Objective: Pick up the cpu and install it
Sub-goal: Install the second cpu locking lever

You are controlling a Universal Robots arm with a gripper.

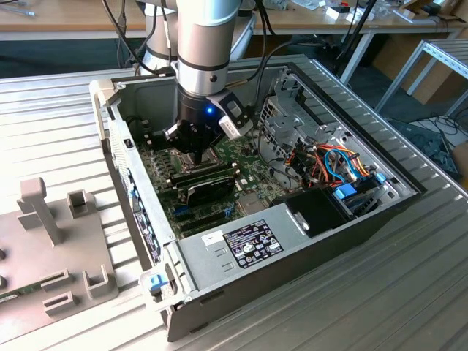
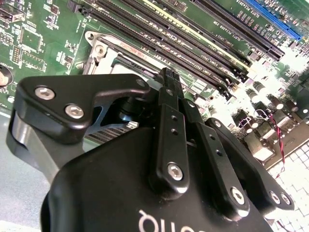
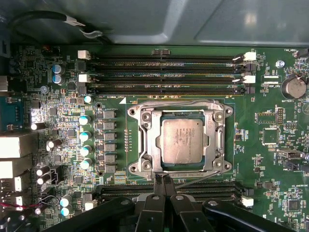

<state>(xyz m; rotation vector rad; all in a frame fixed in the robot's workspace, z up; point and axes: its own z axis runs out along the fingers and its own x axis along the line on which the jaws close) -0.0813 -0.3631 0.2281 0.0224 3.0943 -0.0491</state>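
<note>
The cpu (image 3: 182, 140) is sitting flat in the silver socket frame (image 3: 146, 145) on the green board (image 3: 270, 159), between the rows of long black slots (image 3: 164, 72). The gripper (image 3: 162, 180) is hanging just beside the frame's edge, with its two fingers (image 3: 158, 186) pressed together and holding nothing. In the exterior view, the arm (image 1: 208, 44) is reaching down into the open computer case (image 1: 307, 248).

A ribbed grey metal surface (image 1: 409, 292) carries it all here. The open computer case (image 1: 307, 270) sits directly on it, and at the exterior view's left lies a grey slotted fixture plate (image 1: 51, 256) beside the case.
</note>
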